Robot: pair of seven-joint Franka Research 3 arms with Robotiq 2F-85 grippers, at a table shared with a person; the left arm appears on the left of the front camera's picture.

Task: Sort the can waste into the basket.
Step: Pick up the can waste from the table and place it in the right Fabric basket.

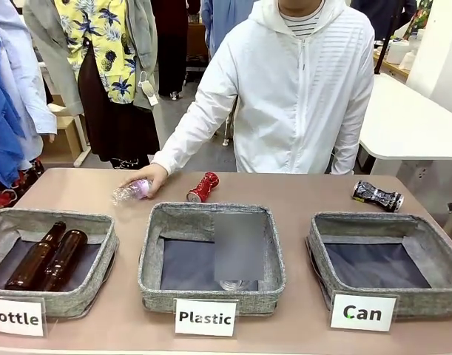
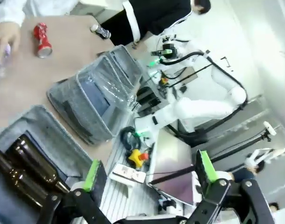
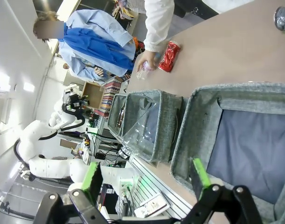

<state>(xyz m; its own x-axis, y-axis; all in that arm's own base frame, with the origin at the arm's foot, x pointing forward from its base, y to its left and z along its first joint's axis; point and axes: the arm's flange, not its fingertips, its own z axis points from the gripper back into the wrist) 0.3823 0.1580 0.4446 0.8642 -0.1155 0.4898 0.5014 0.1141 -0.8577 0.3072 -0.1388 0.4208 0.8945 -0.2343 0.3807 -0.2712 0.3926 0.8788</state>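
The red crushed can (image 1: 203,187) lies on the table behind the middle basket, next to the person's hand (image 1: 148,177). The black-and-silver crushed can (image 1: 376,195) lies behind the grey basket (image 1: 373,220) signed "Can" (image 1: 362,312), whose dark lining is bare. My left gripper (image 2: 149,172) is open above the near edge of the left basket, with the red can (image 2: 41,39) far off. My right gripper (image 3: 146,175) is open beside the near edge of the Can basket (image 3: 200,116). The red can (image 3: 169,56) and black-and-silver can (image 3: 283,18) lie beyond it.
The "Bottle" basket (image 1: 100,222) holds two brown glass bottles (image 1: 48,259). The "Plastic" basket (image 1: 155,244) stands in the middle with a clear bottle inside. The person's hand rests on a crushed clear plastic bottle (image 1: 131,191). Bare table runs behind the baskets.
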